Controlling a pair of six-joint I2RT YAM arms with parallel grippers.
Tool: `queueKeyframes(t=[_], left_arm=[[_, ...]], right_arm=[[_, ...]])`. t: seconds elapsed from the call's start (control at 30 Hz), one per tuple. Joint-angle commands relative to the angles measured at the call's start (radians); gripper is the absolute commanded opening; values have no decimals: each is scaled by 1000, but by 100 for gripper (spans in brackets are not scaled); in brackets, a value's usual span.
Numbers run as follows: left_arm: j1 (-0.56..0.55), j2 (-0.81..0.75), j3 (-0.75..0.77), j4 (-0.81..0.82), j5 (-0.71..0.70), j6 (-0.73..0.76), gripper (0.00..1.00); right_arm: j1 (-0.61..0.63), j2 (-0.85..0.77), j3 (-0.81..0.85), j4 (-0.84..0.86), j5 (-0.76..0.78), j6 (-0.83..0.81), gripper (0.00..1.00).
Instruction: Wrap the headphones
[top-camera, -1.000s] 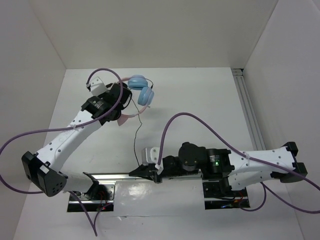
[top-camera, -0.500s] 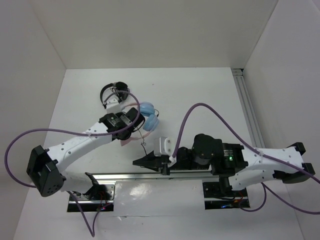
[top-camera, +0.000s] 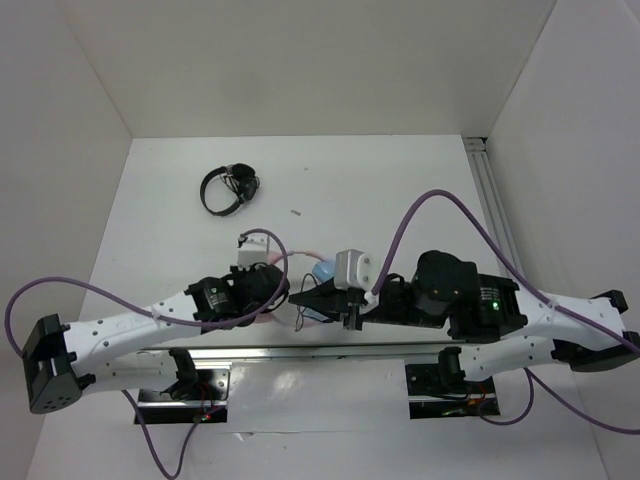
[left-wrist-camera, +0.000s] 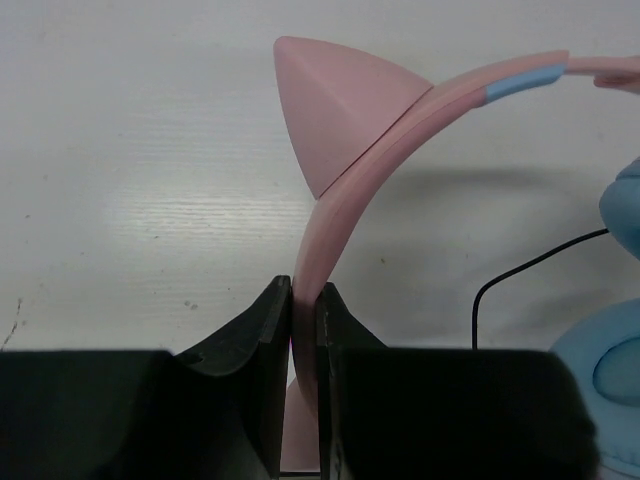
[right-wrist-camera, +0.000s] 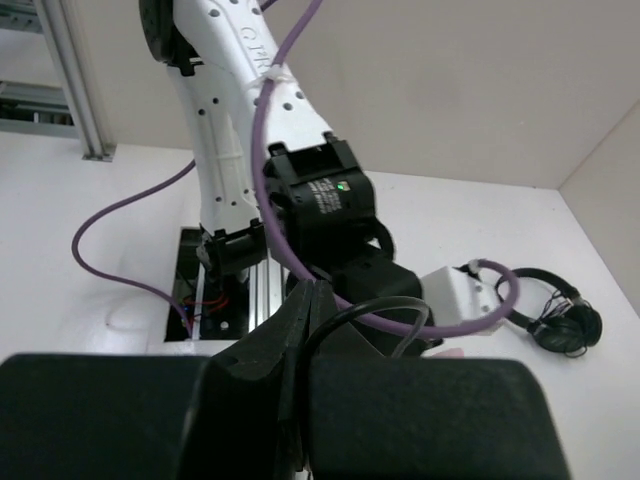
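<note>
Left wrist view: my left gripper (left-wrist-camera: 305, 300) is clamped on the headphones (left-wrist-camera: 345, 110). Its two black fingers squeeze the pink headband edge-on, just below one of the cat ears. The band curves up and away to the right from the grip. A light-blue ear cup (left-wrist-camera: 615, 375) sits at the right edge of the view, low down, and the thin black cable (left-wrist-camera: 477, 305) runs beside it over the white table (left-wrist-camera: 120, 200).

On the right wrist camera, my right gripper (right-wrist-camera: 305, 300) has its jaws pressed together. A thin black loop of the cable arcs out from between the tips, so it looks pinched there. Beyond the tips my left arm (right-wrist-camera: 235, 110) rises white against the back wall.

From the top camera, both grippers meet at the near part of the table, just ahead of the mounting rail (top-camera: 330, 350) that carries my bases. The left one reaches in from the left and the right one from the right, tip to tip. The headphones hang between them, mostly hidden by my wrists. Only a bit of blue cup and pink band shows above the right gripper's tips.

Farther out, well apart from all this, a small pair of black headphones (top-camera: 228, 187) lies on the far left of the table. A tiny dark speck (top-camera: 297, 211) sits to its right. An aluminium rail (top-camera: 497, 215) runs along the table's right side.
</note>
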Motion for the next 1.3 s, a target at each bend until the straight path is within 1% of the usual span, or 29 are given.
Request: queueKeyframes(t=[0.0,0.03,0.13,0.23,0.3,0.33,0.4,0.53,0.6,0.67,0.73,0.8,0.93,1.03,1.13,1.23,1.27], left_arm=[[-23,-101,-70,238,142,193,0],[-32,-149,-86,305,171,219,0],[-32,-207,-121,370,274,311,0],[-57,-266,-130,380,362,389,0],[-87,-305,-130,380,394,417,0],[-87,-316,-130,369,417,434,0],[-97,-338,-130,331,429,434,0],[-97,-379,-130,306,486,402,0],[-97,-401,-156,306,500,390,0],[-107,-410,-166,306,486,381,0],[-130,-433,-166,297,486,380,0],[-130,-476,-166,297,500,371,0],[-130,-533,-175,311,535,380,0],[-130,-556,-147,302,551,391,0],[-130,-565,-120,302,574,411,0],[-130,-574,-97,302,574,432,0],[-130,-583,-87,302,574,433,0]], right_arm=[[-3,-51,41,-19,45,-24,0],[-3,-51,41,-31,74,-24,0],[-12,-51,78,-74,112,-47,0],[-12,-42,90,-102,164,-59,0],[-12,-42,90,-102,209,-83,0],[-12,-42,69,-102,227,-93,0],[-22,-33,69,-123,284,-105,0],[-31,-20,69,-123,384,-152,0],[-31,-31,69,-123,437,-183,0],[-31,-42,69,-112,480,-203,0],[-31,-52,59,-84,560,-240,0],[-31,-52,13,-64,638,-260,0],[-31,-71,-80,22,726,-289,0],[-31,-80,-142,116,750,-298,0],[-31,-42,-161,125,761,-289,0],[-86,3,-200,208,761,-278,0],[-139,13,-209,251,733,-278,0]])
